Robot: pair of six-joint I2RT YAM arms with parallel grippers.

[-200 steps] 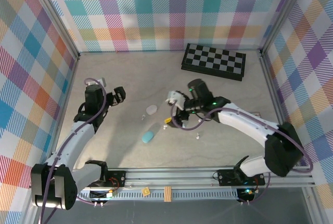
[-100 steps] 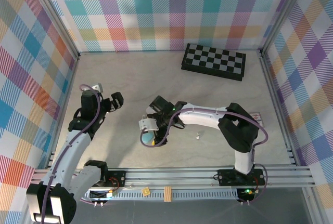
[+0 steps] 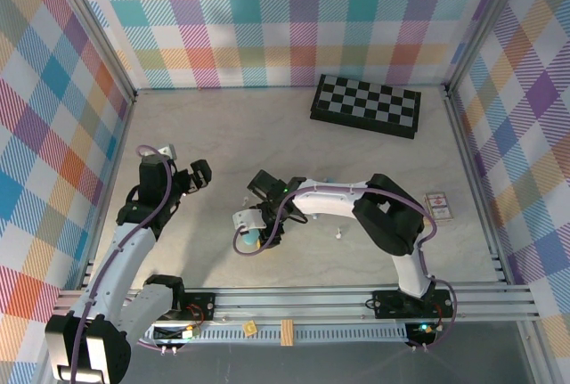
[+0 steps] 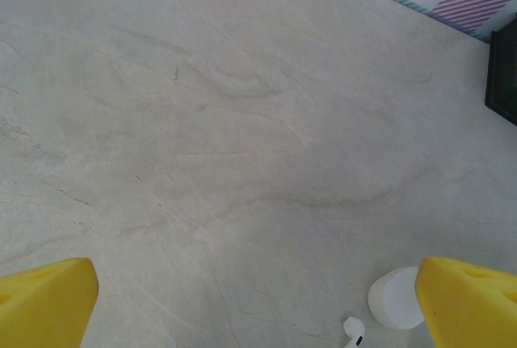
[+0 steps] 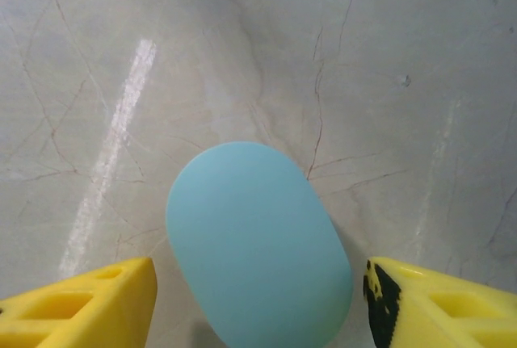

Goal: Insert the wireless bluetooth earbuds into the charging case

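A light blue charging case [image 5: 254, 243] lies flat and closed on the pale table. My right gripper [image 5: 258, 308] straddles it, one yellow finger on each side with a thin gap on both, so the jaws are open and not touching it. From above, that gripper [image 3: 249, 229] covers most of the case [image 3: 253, 240]. My left gripper [image 3: 189, 168] hovers open at the left with nothing between its fingers [image 4: 48, 303]. In its wrist view a white case [image 4: 394, 299] and one white earbud [image 4: 354, 331] lie near its right finger. Another earbud [image 3: 338, 234] lies on the near side of the right forearm.
A folded chessboard [image 3: 366, 105] lies at the back right. A small card [image 3: 438, 205] sits near the right wall. Plaid walls close in three sides, and a metal rail [image 3: 312, 299] runs along the near edge.
My right arm swung left and toward the near edge, from mid-table to over the blue case, and its jaws narrowed around it. My left arm drew back slightly and stayed open.
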